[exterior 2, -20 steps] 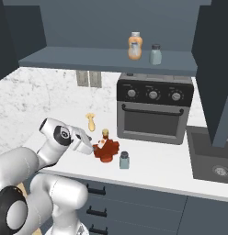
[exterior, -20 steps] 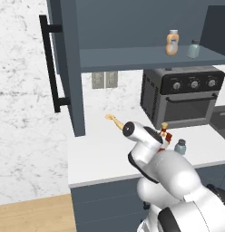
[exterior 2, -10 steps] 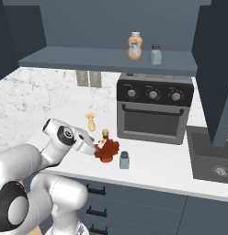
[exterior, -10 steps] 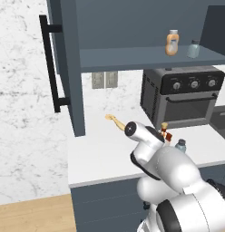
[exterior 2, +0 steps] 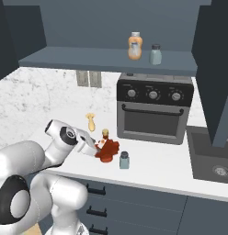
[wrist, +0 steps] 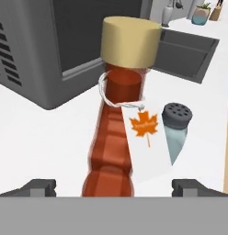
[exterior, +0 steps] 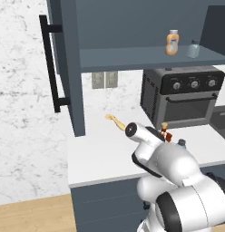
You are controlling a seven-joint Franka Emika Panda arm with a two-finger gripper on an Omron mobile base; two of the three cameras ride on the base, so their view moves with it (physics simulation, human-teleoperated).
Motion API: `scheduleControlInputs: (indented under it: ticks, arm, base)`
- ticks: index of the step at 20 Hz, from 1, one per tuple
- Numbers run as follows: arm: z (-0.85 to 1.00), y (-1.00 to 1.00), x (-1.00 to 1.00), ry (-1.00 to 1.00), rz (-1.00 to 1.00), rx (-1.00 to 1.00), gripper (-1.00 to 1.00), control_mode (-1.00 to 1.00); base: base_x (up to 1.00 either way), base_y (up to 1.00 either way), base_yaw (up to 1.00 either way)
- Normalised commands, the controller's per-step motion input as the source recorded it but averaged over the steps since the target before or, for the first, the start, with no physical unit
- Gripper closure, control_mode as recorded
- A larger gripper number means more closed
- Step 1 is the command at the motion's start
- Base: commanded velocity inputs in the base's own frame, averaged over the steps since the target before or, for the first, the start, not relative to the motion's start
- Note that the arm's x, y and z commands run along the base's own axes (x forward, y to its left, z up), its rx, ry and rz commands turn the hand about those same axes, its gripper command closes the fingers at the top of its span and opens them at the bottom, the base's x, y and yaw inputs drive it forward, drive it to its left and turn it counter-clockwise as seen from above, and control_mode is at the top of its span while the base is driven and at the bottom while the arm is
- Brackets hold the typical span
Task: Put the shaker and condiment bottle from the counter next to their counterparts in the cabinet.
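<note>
The condiment bottle (wrist: 116, 137), dark red with a tan cap and a white leaf label, stands upright on the counter (exterior 2: 157, 170) in front of the oven. My gripper (wrist: 113, 187) is open, with one dark fingertip on each side of the bottle's base and no visible contact. The shaker (wrist: 177, 129) stands just right of the bottle. From the right base view, the gripper (exterior 2: 98, 149) is level with the bottle (exterior 2: 105, 137), and the shaker (exterior 2: 124, 159) is beside it. The counterparts, an orange bottle (exterior 2: 135, 46) and a shaker (exterior 2: 155, 54), sit on the cabinet shelf (exterior 2: 79, 58).
A black toaster oven (exterior 2: 152, 110) stands right behind the bottle. A small tan wooden item (exterior 2: 90, 121) lies on the counter to the left. A dark sink (exterior 2: 210, 156) is at the right. The open cabinet door (exterior: 64, 68) with its black bar handle hangs at the left.
The hand has crept a little closer to the condiment bottle. The jaws stay open and the bottle and shaker have not moved.
</note>
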Motion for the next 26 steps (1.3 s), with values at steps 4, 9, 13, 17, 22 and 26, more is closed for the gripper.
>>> scheduleControlInputs:
  ticks: [4, 9, 13, 17, 22, 26]
  arm:
    - [-0.19, -0.04, 0.0, 0.0, 0.0, 0.0, -1.0, -1.0]
    - [-0.11, -0.19, 0.01, 0.0, 0.0, 0.03, -1.0, -1.0]
    - [-0.15, -0.08, 0.04, 0.0, 0.0, 0.01, 1.0, -1.0]
    - [-0.28, 0.0, 0.07, 0.09, 0.0, 0.0, 1.0, -1.0]
    - [-0.11, 0.0, 0.12, 0.13, 0.0, 0.02, 1.0, -1.0]
    - [0.2, -0.01, 0.09, 0.17, 0.0, 0.16, 1.0, -1.0]
  base:
    - [0.0, 0.0, 0.0]
    - [0.0, 0.0, 0.0]
    - [0.0, 0.0, 0.0]
    - [0.0, 0.0, 0.0]
    - [0.0, 0.0, 0.0]
    - [0.0, 0.0, 0.0]
